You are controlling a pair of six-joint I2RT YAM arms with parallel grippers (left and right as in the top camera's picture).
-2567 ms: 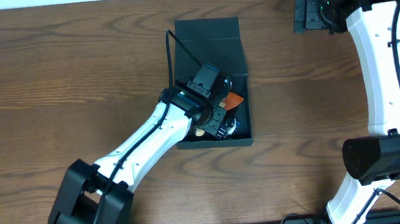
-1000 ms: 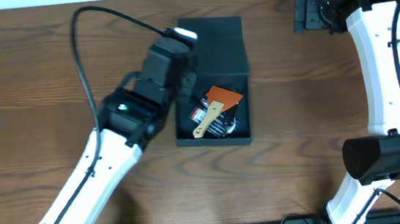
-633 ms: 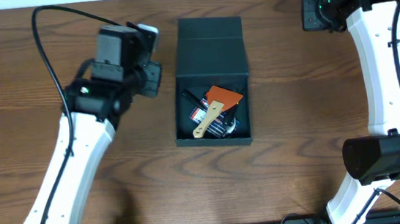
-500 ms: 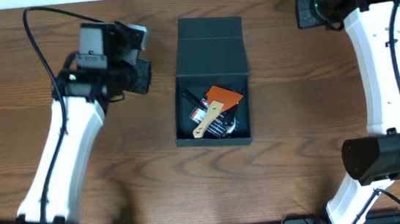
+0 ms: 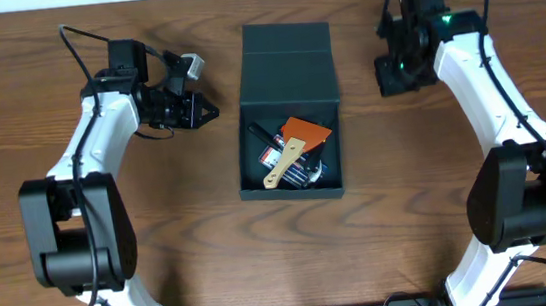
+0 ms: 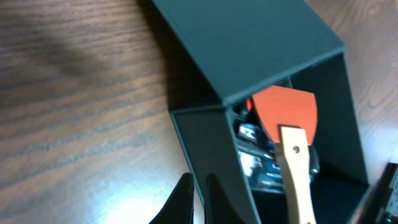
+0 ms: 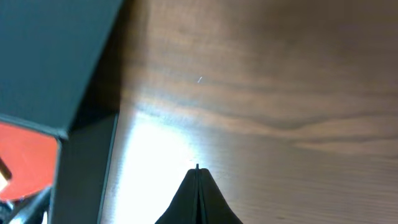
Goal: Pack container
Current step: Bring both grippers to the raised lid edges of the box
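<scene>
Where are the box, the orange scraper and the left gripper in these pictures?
box (image 5: pixel 288 69): overhead view, on the flat lid.
orange scraper (image 6: pixel 285 109): left wrist view, on the orange blade.
left gripper (image 6: pixel 199 183): left wrist view, midway between its two dark fingertips.

Container (image 5: pixel 285 66): dark teal-green, matte, plain on lid and walls alike.
Table (image 5: pixel 51 245): mid-brown wood with darker grain streaks.
Scraper (image 5: pixel 295 143): orange blade, pale tan wooden handle.
Items under it (image 5: pixel 305 173): black, with a white-and-red label.
Left arm (image 5: pixel 100 129) and right arm (image 5: pixel 488 87): white shells, black joints.
Left pincer (image 5: pixel 201 110) and right pincer (image 5: pixel 388 70): black.
Green light (image 5: pixel 448 22), upper right of frame.
</scene>
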